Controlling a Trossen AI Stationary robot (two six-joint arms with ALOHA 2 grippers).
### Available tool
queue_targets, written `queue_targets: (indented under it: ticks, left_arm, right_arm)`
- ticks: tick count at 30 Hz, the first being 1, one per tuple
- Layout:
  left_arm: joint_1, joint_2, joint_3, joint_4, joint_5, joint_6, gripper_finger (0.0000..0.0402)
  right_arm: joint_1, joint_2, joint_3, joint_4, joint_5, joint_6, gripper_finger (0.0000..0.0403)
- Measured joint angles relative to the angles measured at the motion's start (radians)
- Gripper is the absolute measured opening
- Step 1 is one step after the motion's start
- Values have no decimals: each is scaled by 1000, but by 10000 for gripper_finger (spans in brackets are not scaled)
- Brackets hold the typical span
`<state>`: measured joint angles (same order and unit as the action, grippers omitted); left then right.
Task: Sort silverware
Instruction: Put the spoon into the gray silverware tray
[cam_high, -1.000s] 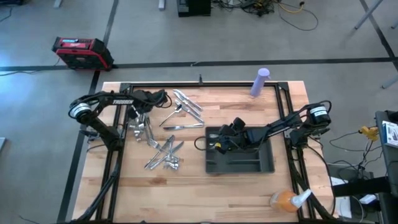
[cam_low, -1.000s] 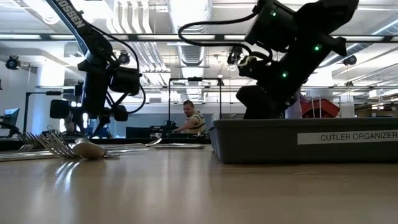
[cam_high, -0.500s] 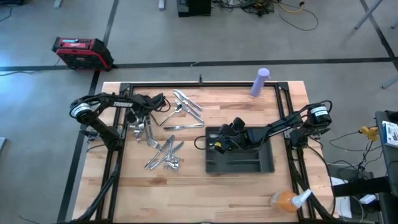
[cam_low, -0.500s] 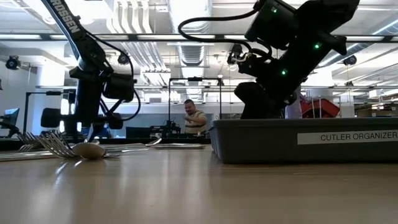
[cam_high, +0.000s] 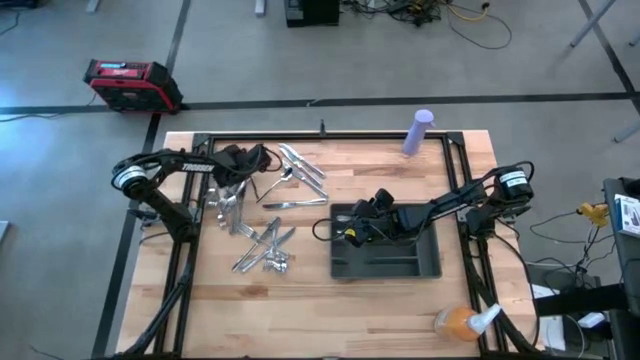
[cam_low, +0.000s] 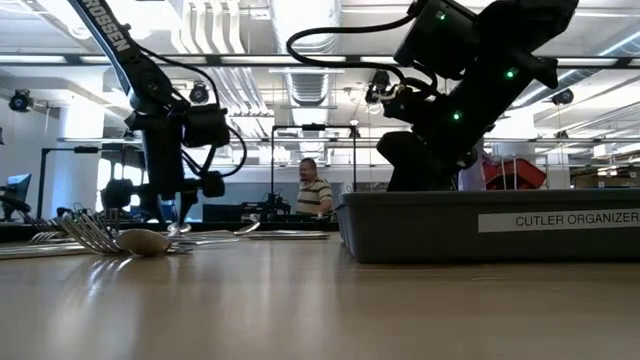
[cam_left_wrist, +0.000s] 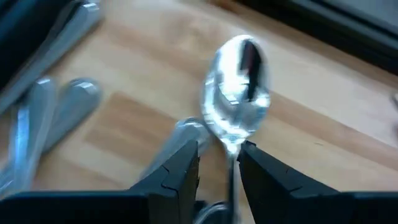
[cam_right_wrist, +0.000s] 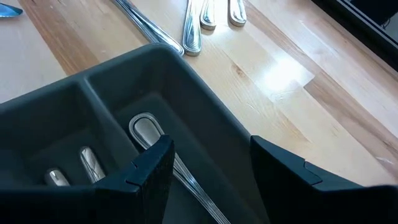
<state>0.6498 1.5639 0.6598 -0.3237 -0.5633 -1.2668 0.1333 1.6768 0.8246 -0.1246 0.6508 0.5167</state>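
**Spoon between my open left fingers, right gripper over the tray**

A shiny spoon (cam_left_wrist: 236, 93) stands out ahead of my left gripper (cam_left_wrist: 219, 163), its bowl pointing away from me and its neck lying between my two dark fingers (cam_left_wrist: 180, 174), which are not closed on it. More silverware (cam_high: 262, 248) lies scattered on the wooden table (cam_high: 380, 175) below and beside it: a cluster of forks and spoons toward the table's left side, and a few more pieces (cam_high: 300, 165) farther back. From above, my left gripper (cam_high: 232, 170) sits over the left part of that scatter. From table height, the fork tines (cam_low: 85, 232) and a spoon bowl (cam_low: 143, 241) rest on the wood just beside where my left arm comes down.

My right gripper (cam_right_wrist: 208, 165) hovers over the dark grey tray (cam_right_wrist: 74, 99), fingers spread apart and holding nothing. Beneath it several handles (cam_right_wrist: 146, 130) already lie in the tray's compartments. A purple cylinder (cam_high: 418, 132) stands at the table's far edge, well apart from both arms.
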Motion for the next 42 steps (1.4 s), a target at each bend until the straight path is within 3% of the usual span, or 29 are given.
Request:
queue_targets:
  ticks: [11,19,24,27,35,42]
  left_arm:
    - [0,14,6,-5,28,17,103]
    - [-14,152,45,0,-31,41,102]
    - [-42,184,67,3,-62,104,58]
    - [-56,180,69,6,-64,161,13]
    - [-97,145,66,-6,-56,370,4]
    - [-196,25,61,51,-64,596,2]
  right_arm:
    - [0,0,0,1,-3,10,190]
    - [0,0,0,1,-5,9,190]
    - [0,-1,0,-1,-5,6,190]
    - [0,-1,0,-11,-6,6,190]
    - [16,-42,0,-131,-3,7,190]
    - [53,-174,0,-240,4,7,190]
